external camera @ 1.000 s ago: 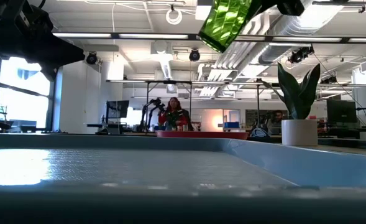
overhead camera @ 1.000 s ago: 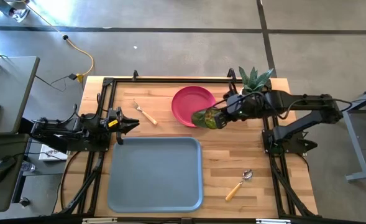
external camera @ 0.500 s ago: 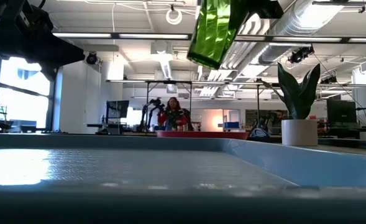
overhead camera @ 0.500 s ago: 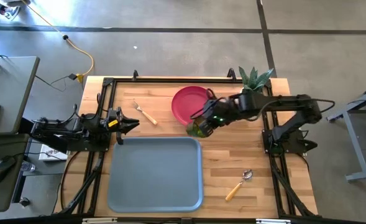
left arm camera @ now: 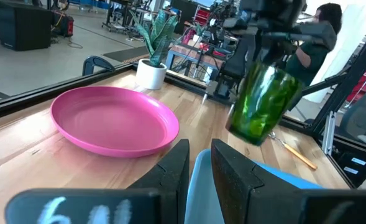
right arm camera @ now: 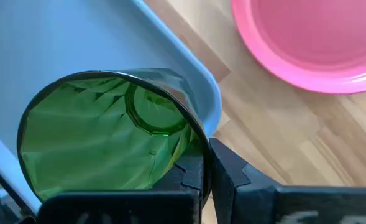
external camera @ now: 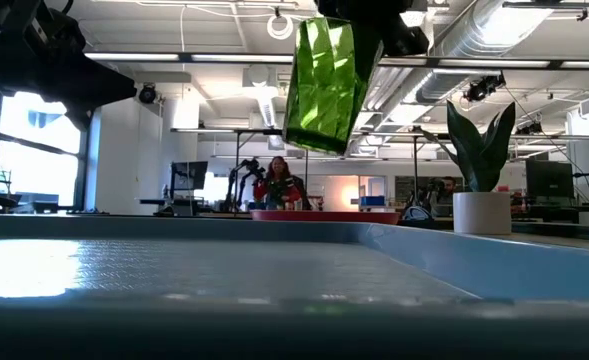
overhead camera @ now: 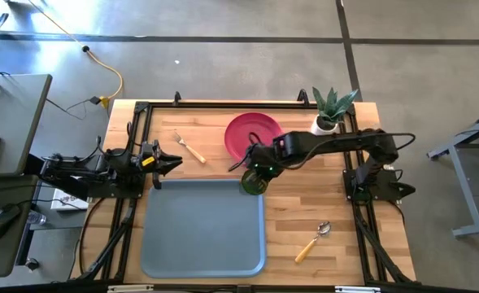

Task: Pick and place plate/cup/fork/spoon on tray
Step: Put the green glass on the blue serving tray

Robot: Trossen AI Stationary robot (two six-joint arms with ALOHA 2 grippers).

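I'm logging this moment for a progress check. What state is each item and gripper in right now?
cup: held in the air over the tray's corner, gripped by the right gripper
tray: flat on the table, nothing resting in it
plate: on the table, empty
fork: lying on the table
spoon: lying on the table
left gripper: slightly open, empty, beside the tray

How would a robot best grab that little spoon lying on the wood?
By the orange-tan handle, from straight above. The spoon lies flat on the table, clear of the tray, its handle running slantwise, so the gripper's fingers should straddle the handle across its width. The rounded bowl would probably slip.
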